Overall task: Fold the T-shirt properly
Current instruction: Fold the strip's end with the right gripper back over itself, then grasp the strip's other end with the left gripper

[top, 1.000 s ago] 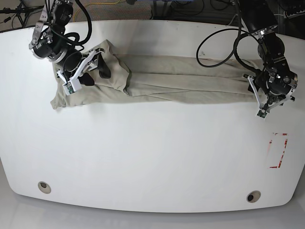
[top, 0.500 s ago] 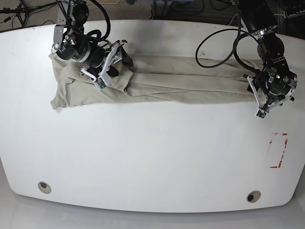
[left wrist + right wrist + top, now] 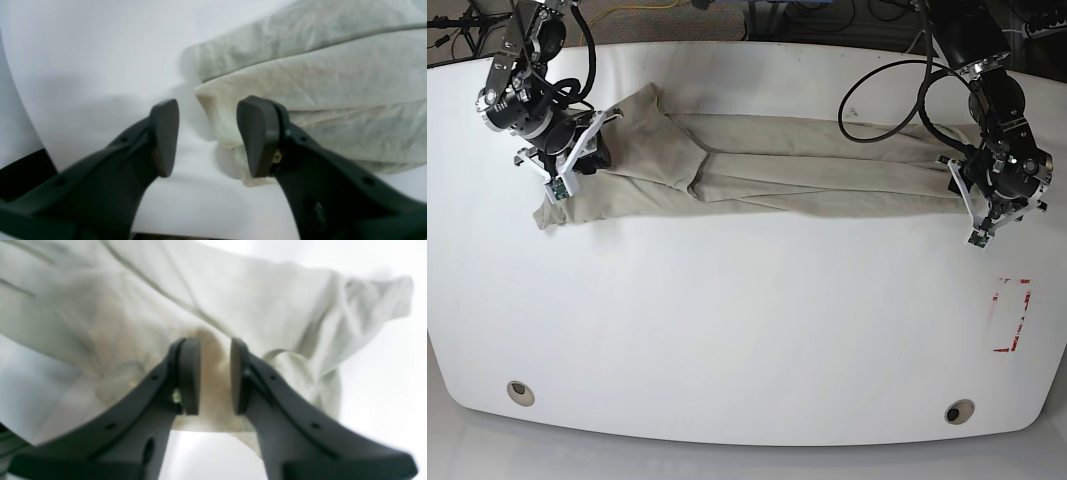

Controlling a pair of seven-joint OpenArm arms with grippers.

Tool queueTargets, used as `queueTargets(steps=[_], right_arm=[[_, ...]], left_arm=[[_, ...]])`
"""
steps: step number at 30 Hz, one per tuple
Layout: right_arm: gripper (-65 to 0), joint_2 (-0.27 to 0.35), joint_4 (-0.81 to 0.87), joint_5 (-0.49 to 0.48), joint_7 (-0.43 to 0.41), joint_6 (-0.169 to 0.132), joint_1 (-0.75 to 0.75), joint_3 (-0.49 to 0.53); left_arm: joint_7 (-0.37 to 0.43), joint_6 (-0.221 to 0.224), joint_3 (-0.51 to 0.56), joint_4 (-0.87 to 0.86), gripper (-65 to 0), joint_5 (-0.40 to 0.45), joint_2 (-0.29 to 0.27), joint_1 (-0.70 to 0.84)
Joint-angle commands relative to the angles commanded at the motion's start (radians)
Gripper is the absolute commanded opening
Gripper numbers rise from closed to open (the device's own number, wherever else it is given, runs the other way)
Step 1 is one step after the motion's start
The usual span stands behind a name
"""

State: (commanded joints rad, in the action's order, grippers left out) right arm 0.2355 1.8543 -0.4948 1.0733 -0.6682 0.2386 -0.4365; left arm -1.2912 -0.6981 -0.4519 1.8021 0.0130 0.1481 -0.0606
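Observation:
The T-shirt (image 3: pixel 807 175), plain light khaki, lies folded into a long wrinkled band across the far half of the white table (image 3: pixel 747 320). At its left end my right gripper (image 3: pixel 595 155) is on the cloth. In the right wrist view the right gripper (image 3: pixel 215 376) is partly open over the T-shirt (image 3: pixel 233 300), with cloth showing between its fingers. My left gripper (image 3: pixel 972 205) sits at the band's right end. In the left wrist view the left gripper (image 3: pixel 208 136) stands open, with the corner of the T-shirt (image 3: pixel 317 76) reaching into the gap beside one finger.
A red outlined rectangle (image 3: pixel 1012 315) is marked on the table near the right edge. Two round holes (image 3: pixel 519 392) (image 3: pixel 959 411) sit near the front edge. Black cables (image 3: pixel 877 90) loop over the back right of the table.
The right gripper, over the shirt further right half a second ago, has swung back to the left end, and the cloth there has drawn in narrower. The left arm has stayed put.

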Motion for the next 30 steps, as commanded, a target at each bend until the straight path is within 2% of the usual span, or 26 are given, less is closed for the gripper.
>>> queueTargets(steps=[5,10,17,21,30], right_arm=[[-52.0,0.006,-0.114,0.002,-0.055,0.0,-0.014,0.0],[-52.0,0.008,-0.167,0.002,-0.106,0.0,-0.018,0.0],[-52.3,0.008,-0.178,0.002,-0.109,0.0,-0.018,0.002],[-52.3,0.008,-0.178,0.002,-0.109,0.0,-0.017,0.002],[-52.5,0.008,-0.175,0.002,-0.109,0.0,-0.012,0.002]], left_arm=[[-0.005,0.0,-0.129,-0.005,-34.6,-0.126,-0.014,-0.002],[-0.006,0.0,-0.178,-0.008,-33.5,-0.249,-0.008,0.002],[-0.051,0.0,-0.238,-0.009,-20.6,-0.396,0.015,0.04],[-0.052,0.0,-0.261,-0.054,-18.2,-0.446,0.021,0.063],[-0.051,0.0,-0.325,-0.33,-18.5,-0.542,0.117,0.069]])
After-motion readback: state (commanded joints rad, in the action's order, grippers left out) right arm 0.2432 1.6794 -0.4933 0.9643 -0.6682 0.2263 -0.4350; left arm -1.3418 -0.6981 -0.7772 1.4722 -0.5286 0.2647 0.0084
